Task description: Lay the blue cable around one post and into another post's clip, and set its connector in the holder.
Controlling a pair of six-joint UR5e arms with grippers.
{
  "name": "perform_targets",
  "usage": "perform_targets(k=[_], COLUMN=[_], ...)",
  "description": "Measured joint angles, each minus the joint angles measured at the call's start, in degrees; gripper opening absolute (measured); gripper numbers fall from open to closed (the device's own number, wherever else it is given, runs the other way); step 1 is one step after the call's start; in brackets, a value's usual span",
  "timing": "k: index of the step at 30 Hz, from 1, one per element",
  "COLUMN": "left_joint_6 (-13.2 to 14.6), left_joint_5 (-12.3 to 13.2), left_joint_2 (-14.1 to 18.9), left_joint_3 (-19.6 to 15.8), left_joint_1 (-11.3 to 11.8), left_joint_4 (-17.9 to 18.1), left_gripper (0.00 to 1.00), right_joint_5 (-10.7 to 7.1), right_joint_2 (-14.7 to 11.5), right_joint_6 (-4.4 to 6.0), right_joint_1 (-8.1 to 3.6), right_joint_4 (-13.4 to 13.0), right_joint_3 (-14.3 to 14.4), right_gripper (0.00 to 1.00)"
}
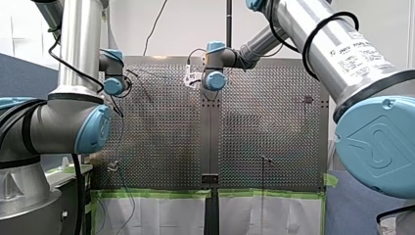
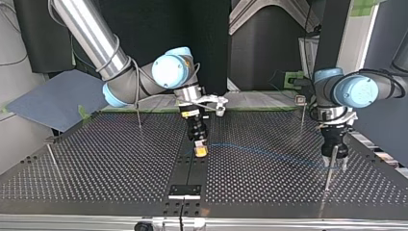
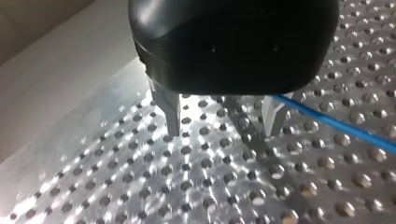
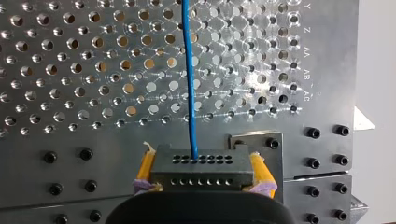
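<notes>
My right gripper point(image 2: 200, 150), mid-frame in the top view, pinches the connector point(image 4: 201, 179) (yellow pads), presumably to tow the blue cable point(image 4: 189, 79). My left gripper point(image 3: 222, 122), at right, is spread beside it, probably guiding.

The silver perforated metal table point(image 1: 156, 147) is two hole-patterned plates with a plain dark metal strip point(image 1: 211, 142) between them; a band of bright green tape point(image 1: 161, 194) runs along its near edge in the front view, and white paper sheets point(image 1: 161, 215) hang just below that tape. At the top view's left a flat blue-grey panel point(image 2: 53, 98) lies tilted beyond the table's corner; in the right wrist view black screw heads point(image 4: 313, 133) sit in the unperforated border, and engraved letters point(image 4: 307, 49) run beside the last column of holes.
</notes>
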Motion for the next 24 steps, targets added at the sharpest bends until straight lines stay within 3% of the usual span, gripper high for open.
perform_targets(k=[4, 9, 17, 24], left_joint_6=[1.3, 3.4, 8.0, 9.9], left_joint_5=[2.2, 3.3, -0.5, -3.6], left_joint_2=[0.0, 0.0, 0.0, 0.0], left_joint_3=[-0.2, -0.6, -0.7, -0.8], left_joint_1=[0.4, 0.7, 0.8, 0.8], left_joint_4=[1.0, -0.5, -4.9, -8.0], left_gripper=[1.0, 1.0, 1.0, 1.0], right_joint_5=[0.0, 0.1, 2.75, 6.2], right_joint_2=[0.0, 0.1, 0.2, 0.3], right_joint_6=[0.0, -0.07, -0.05, -0.04], right_joint_1=[-0.03, -0.18, -0.7, -1.32], right_joint_4=[0.1, 0.4, 0.8, -1.4], right_joint_3=[0.0, 0.1, 0.6, 3.4], right_gripper=[0.0, 0.0, 0.0, 0.0])
